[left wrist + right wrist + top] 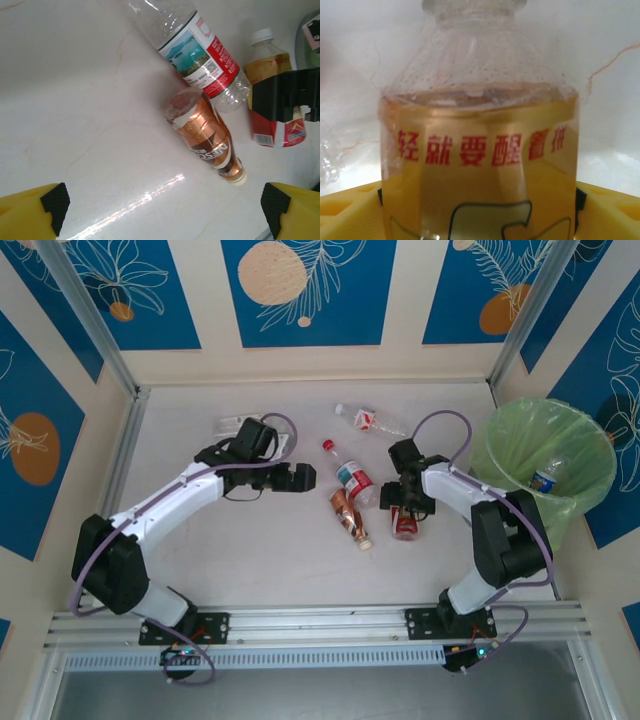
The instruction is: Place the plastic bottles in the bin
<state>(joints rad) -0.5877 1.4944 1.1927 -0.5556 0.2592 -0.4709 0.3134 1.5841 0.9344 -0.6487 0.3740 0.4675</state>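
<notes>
Pale marbled table [200,570], blue patterned walls [310,290], left tool [304,478] spread, right tool [406,508] grip unclear

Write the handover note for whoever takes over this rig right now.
Left gripper: open, empty, hanging near the middle bottles.
Right gripper: jaws astride the yellow-labelled bottle lying on the table; whether it is gripped firmly cannot be told.
Done: one blue-labelled bottle lies in the bin.
Left: the yellow-labelled one, the red-capped bottle, the brown-labelled bottle, the far bottle and the bottle behind the left arm, all on the table.
</notes>
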